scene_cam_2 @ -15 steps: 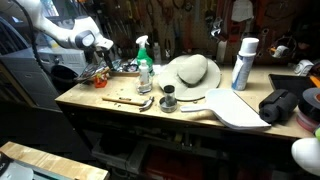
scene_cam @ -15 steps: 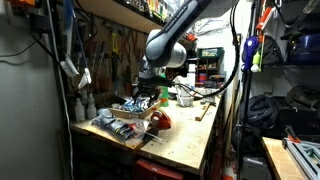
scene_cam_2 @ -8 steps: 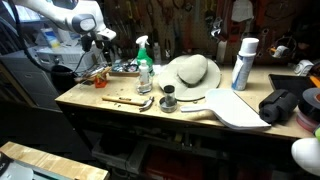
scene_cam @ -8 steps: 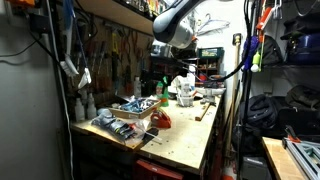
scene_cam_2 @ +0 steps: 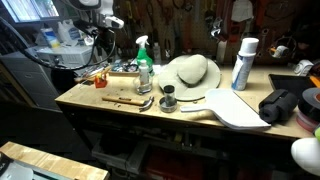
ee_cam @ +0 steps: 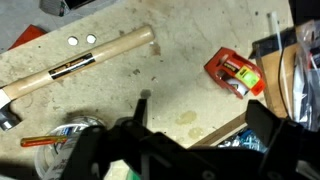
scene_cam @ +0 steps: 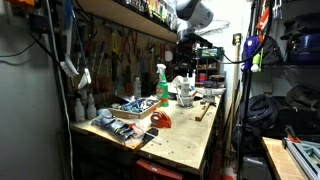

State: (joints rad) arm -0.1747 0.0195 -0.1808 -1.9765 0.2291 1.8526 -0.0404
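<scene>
The end effector [ee_cam: 185,150] hangs high above the scuffed wooden desk [ee_cam: 175,95], released and empty. Directly beneath it lies a hammer [ee_cam: 85,58], with a red box [ee_cam: 235,72] just off to its side. Hanging tools [scene_cam: 120,50] crowd the workshop wall behind it.

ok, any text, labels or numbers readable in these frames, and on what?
No text can be read in any view.
On the hammer handle: a dark printed mark, blurred in the wrist view.
On the red case: a yellow-green label, blurred.
On the spray bottle: a label, too small to read.
On the white can: any print is too small to read.
</scene>
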